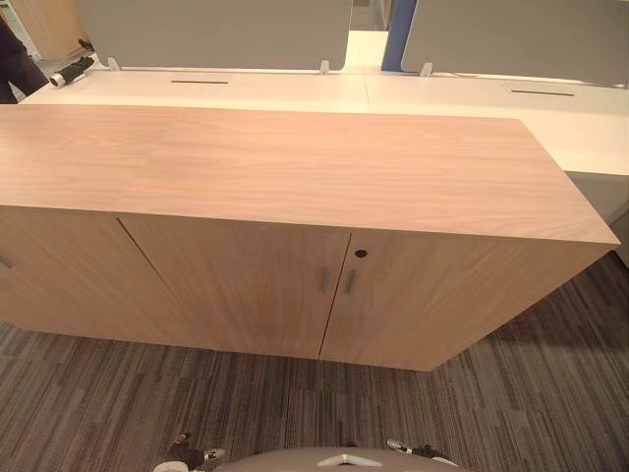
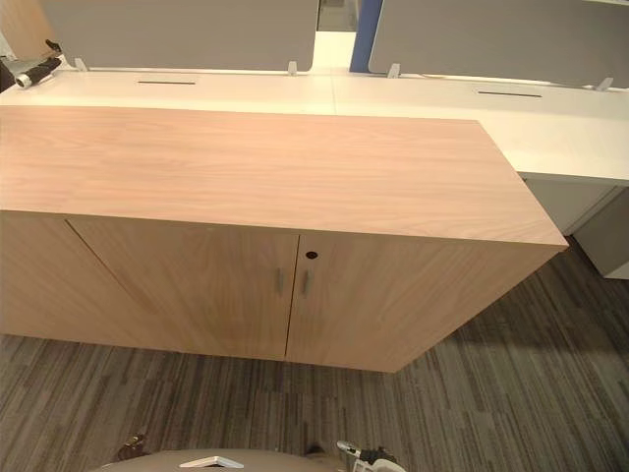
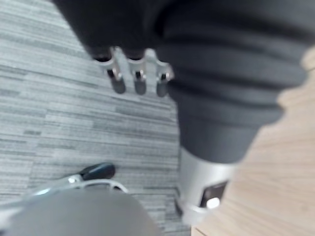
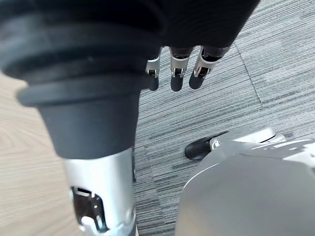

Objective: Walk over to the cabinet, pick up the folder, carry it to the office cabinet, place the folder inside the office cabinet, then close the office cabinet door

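Note:
A low wooden cabinet [image 1: 295,167] stands right in front of me, its long top plain wood. Its two front doors [image 1: 295,285] are shut, with a pair of slim metal handles [image 1: 337,281] at the seam and a keyhole [image 1: 361,254] above them. My left hand [image 3: 139,73] hangs beside the cabinet's wood over the carpet, fingers straight and holding nothing. My right hand [image 4: 179,66] hangs the same way, fingers relaxed and holding nothing.
White desks [image 1: 472,93] with grey divider screens [image 1: 211,29] run behind the cabinet. A black and white object [image 1: 71,71] lies on the far left desk, next to a person in dark clothing [image 1: 15,64]. Striped grey carpet [image 1: 531,393] lies in front and to the right.

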Robot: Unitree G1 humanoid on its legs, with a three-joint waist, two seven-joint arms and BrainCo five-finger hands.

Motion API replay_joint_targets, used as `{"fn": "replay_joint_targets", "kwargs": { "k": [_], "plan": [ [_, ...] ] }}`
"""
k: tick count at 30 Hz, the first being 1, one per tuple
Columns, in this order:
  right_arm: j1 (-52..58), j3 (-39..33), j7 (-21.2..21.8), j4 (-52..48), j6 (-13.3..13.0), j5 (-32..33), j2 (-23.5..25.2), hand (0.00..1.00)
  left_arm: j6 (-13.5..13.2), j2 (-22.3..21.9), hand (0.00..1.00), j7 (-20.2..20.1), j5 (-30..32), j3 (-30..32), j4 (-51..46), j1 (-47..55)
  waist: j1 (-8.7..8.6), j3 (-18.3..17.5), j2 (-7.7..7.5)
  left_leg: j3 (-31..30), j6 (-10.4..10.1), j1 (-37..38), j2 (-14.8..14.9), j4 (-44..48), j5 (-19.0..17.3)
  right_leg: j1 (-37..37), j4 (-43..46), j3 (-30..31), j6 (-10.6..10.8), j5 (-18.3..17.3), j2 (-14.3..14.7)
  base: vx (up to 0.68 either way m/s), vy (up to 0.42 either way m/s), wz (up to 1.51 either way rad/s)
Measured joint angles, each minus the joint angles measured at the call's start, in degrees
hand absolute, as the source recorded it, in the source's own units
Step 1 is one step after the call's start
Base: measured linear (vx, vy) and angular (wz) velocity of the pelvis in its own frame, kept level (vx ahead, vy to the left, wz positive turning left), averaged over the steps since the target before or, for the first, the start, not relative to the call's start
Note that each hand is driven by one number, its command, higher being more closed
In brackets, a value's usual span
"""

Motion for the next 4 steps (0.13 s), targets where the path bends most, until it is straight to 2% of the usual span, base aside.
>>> {"fn": "replay_joint_targets", "kwargs": {
  "k": [4],
  "plan": [
    [0.0,0.01,0.28,0.0,0.0,-0.01,0.0,0.0,0.0,0.0,0.0,0.0,0.0,0.0,0.0,0.0,0.0,0.0,0.01,0.01,0.0,0.08,0.01,0.0,0.0,0.07,-0.01,0.0,0.0,0.0,0.01,-0.02,-0.029,0.0]
  ]
}}
